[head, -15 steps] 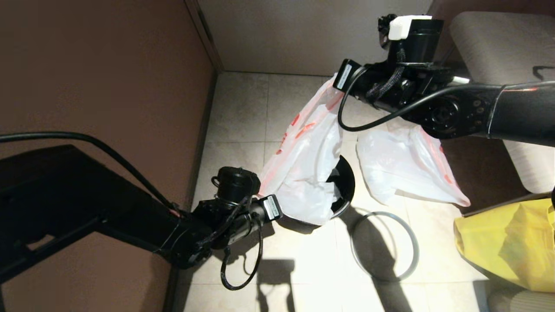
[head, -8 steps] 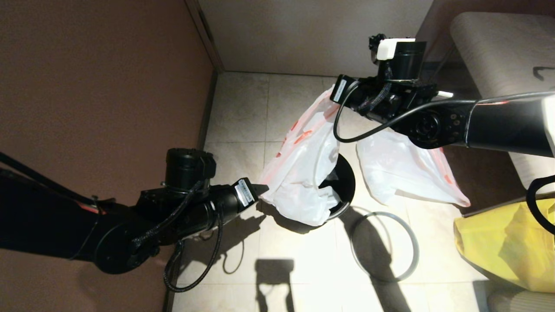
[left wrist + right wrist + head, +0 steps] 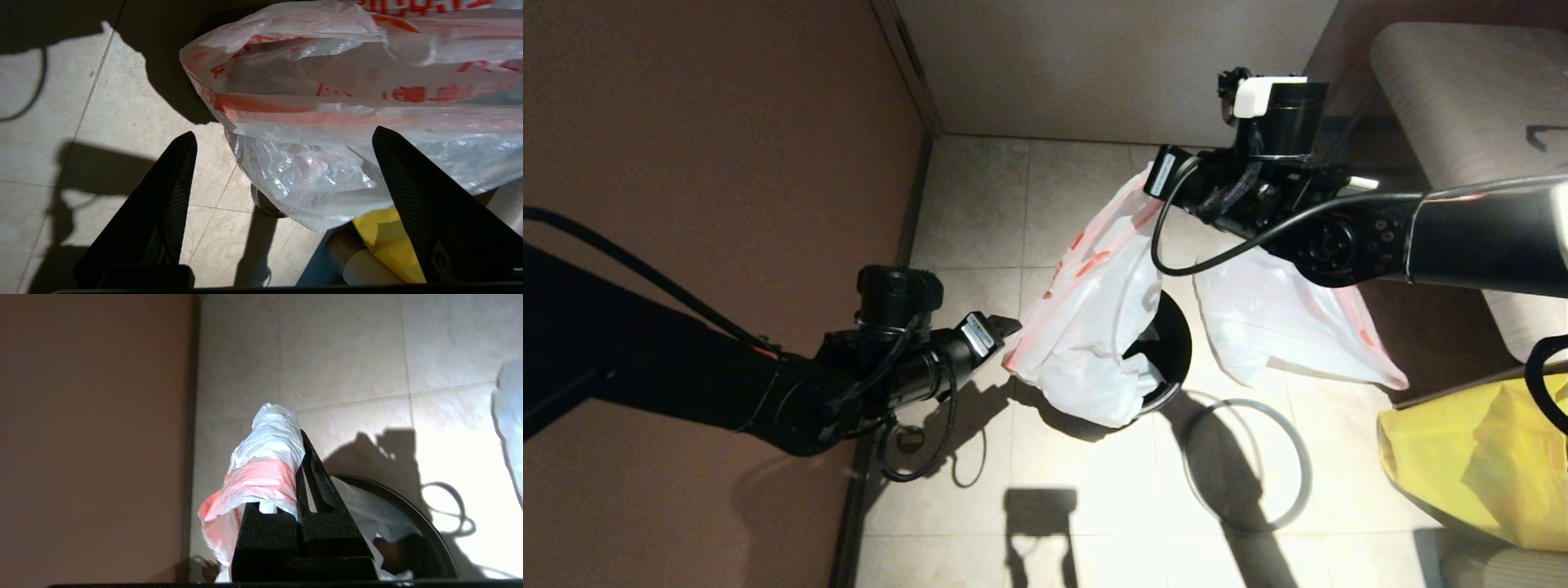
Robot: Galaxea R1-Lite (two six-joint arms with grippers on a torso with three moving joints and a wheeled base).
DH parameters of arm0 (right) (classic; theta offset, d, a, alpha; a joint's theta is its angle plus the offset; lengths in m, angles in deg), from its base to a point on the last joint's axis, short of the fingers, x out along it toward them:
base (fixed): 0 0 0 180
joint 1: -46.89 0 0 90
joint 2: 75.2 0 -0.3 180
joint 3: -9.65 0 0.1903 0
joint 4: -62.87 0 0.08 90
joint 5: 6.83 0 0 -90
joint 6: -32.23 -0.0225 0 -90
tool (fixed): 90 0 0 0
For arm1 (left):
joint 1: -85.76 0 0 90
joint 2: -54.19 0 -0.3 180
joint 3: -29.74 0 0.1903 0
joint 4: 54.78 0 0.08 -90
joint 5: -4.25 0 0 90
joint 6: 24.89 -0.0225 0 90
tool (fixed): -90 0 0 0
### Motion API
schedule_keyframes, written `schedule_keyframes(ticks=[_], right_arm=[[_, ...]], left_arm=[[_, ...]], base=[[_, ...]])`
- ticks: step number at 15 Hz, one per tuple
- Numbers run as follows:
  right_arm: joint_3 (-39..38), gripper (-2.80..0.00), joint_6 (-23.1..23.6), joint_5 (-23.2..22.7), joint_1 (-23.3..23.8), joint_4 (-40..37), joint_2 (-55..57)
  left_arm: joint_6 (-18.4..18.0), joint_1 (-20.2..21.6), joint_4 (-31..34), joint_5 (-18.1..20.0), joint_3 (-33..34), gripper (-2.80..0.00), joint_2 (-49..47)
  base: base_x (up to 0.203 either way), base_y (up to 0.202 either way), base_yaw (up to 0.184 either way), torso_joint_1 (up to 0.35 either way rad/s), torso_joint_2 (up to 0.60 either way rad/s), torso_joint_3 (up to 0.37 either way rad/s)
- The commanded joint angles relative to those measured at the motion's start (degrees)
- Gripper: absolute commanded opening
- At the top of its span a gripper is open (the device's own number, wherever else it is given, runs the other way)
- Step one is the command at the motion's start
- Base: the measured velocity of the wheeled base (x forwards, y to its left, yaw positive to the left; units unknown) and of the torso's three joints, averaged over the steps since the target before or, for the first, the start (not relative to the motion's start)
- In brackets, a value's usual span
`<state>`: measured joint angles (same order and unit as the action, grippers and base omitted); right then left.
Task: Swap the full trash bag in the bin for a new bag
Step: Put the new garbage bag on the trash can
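Note:
The new bag (image 3: pixel 1094 310), thin white film with a red-pink band, hangs from my right gripper (image 3: pixel 1150 181), which is shut on its bunched mouth edge (image 3: pixel 265 457). Its lower part drapes over the near rim of the black bin (image 3: pixel 1183 343) and partly into it. Red print shows faintly through the film. My left gripper (image 3: pixel 1009 327) stands open just left of the bag's hanging edge, and the film (image 3: pixel 327 81) lies beyond its fingertips, not between them. The full trash bag (image 3: pixel 1282 314) lies on the floor right of the bin. The grey hoop (image 3: pixel 1245 401) lies flat on the tiles in front of the bin.
A brown wall (image 3: pixel 727 163) runs close along the left arm. A big yellow bag (image 3: pixel 1478 465) sits at the right front, and a beige sofa (image 3: pixel 1462 98) stands behind the right arm. Both arms cast shadows on the tiled floor (image 3: pixel 980 204).
My left gripper has risen from the bag's lower part at the bin to beside the bag's left edge. The right gripper shifted slightly left, still holding the bag's mouth.

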<state>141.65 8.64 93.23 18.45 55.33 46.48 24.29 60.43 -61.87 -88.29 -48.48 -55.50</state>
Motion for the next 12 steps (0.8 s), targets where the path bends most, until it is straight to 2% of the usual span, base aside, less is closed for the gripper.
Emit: schedule_keyframes(ticks=[1,3,5,9,10,12], right_arm=[[-0.79,-2.8,-0.15,0.05,-0.04,0.95,-0.84],[-1.88,-2.8,-0.23,-0.04,-0.54,1.12,-1.62],[-2.5,-2.8,-0.14,-0.04,-0.89,2.06,-1.83],[-2.91,-2.8,-0.14,-0.04,-2.07,2.19,-2.04],[-3.16,-2.8,-0.08,-0.04,-2.22,2.3,-2.07],[-3.08,-2.8,0.12,-0.04,-2.24,3.33,-1.98]], left_arm=[[1.96,0.27,2.27,0.5,-3.6,0.0,-2.63],[5.19,1.38,6.71,2.81,-7.19,0.0,-3.99],[8.38,1.99,8.21,5.67,-8.19,0.0,-4.3],[11.21,4.48,11.77,9.14,-13.11,0.0,-8.41],[11.49,4.74,13.42,11.24,-13.66,0.0,-8.75],[12.05,4.85,14.2,12.68,-13.52,0.0,-8.93]], base=[[0.0,0.0,0.0,0.0,0.0,0.0],[0.0,0.0,0.0,0.0,0.0,0.0],[0.0,0.0,0.0,0.0,0.0,0.0],[0.0,0.0,0.0,0.0,0.0,0.0],[0.0,0.0,0.0,0.0,0.0,0.0],[0.0,0.0,0.0,0.0,0.0,0.0]])
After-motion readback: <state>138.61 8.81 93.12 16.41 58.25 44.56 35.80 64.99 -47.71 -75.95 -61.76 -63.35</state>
